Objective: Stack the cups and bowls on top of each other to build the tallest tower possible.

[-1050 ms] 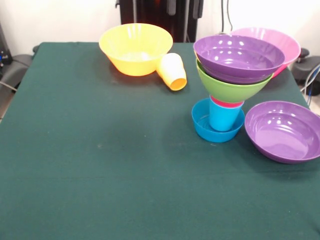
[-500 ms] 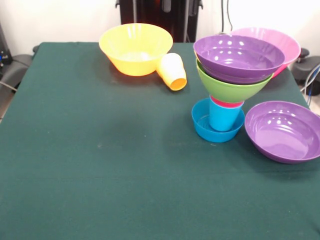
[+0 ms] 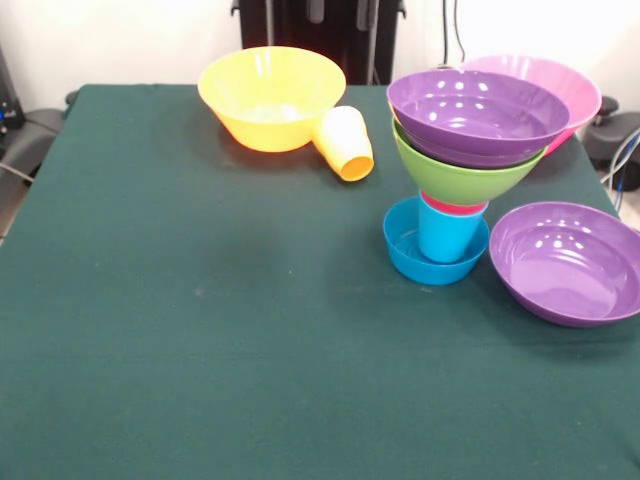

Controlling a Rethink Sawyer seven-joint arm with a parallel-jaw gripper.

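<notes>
gripper (image 3: 343,12): only tips at top edge, grip state unreadable | tower (image 3: 462,175): well apart, purple bowl topmost | yellow cup (image 3: 344,142): on its side against orange-yellow bowl (image 3: 271,97)

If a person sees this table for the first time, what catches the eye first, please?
Most striking is the tower at the right: a blue cup standing in a small blue bowl, a lime green bowl and a purple bowl above. At the far side, an orange-yellow bowl sits with a yellow-orange cup on its side against it. A second purple bowl rests at the right edge.
</notes>
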